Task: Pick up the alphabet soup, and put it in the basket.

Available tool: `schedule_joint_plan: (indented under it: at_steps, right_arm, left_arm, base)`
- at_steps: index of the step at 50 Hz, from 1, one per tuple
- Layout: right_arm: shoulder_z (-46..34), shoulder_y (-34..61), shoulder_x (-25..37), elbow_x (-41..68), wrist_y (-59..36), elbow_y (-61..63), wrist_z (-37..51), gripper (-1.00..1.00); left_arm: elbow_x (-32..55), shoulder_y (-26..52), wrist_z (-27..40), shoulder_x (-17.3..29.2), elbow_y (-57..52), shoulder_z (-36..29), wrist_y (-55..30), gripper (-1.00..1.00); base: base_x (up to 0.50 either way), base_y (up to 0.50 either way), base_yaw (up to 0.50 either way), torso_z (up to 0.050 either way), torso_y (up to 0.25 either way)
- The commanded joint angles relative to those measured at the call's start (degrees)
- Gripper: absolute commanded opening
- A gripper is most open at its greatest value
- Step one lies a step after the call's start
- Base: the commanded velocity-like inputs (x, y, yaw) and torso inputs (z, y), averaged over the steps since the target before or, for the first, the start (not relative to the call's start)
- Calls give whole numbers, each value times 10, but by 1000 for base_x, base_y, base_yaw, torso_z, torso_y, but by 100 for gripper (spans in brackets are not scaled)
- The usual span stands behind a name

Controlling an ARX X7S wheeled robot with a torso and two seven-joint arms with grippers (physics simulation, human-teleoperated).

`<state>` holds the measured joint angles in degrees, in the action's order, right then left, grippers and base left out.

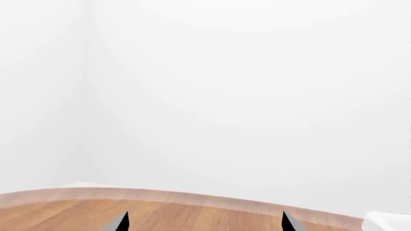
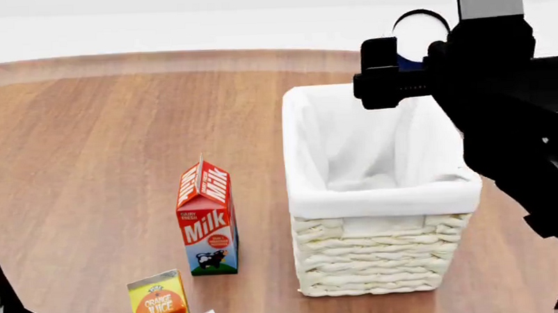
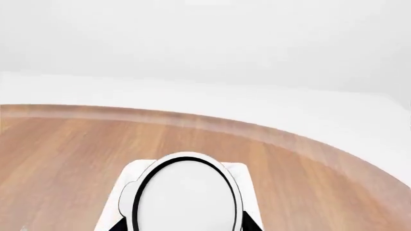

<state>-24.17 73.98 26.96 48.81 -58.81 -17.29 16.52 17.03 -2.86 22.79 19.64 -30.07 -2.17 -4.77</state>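
Soup can held high over the basket's far end!

The right gripper (image 2: pixel 415 58) clamps the soup (image 2: pixel 419 30), its pale top facing the head camera, blue label peeking behind the black fingers, right above the far rim of the basket (image 2: pixel 383 194). In the right wrist view the can's white end fills the foreground. The left gripper (image 1: pixel 204 222) shows only two dark fingertips, set wide apart over the desk (image 2: pixel 93 149), nothing between them. Milk (image 2: pixel 207 218) stands upright just beside the basket, with orange juice (image 2: pixel 159 301) nearer the robot.
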Motion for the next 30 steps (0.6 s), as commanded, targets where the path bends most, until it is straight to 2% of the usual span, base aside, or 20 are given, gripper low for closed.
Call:
schedule_joint_plan:
  at_steps: [1,9,30]
  right_arm:
    - [-84,95,-63,-87,31,-199,-82,-100]
    - [-84,112,-87,-104,81,-304,-107,-100]
    - [-90,111,-120,-108,117,-378,-150,-100]
  left_arm:
    - [5,-3,3,1,-6,0,-1,100]
    - [11,-4,5,2,-11,2,-2,100]
    - [11,-5,3,0,2,-4,13,100]
  base:
    - [0,0,0,0,0]
    - [0,0,0,0,0]
    - [0,0,0,1,1]
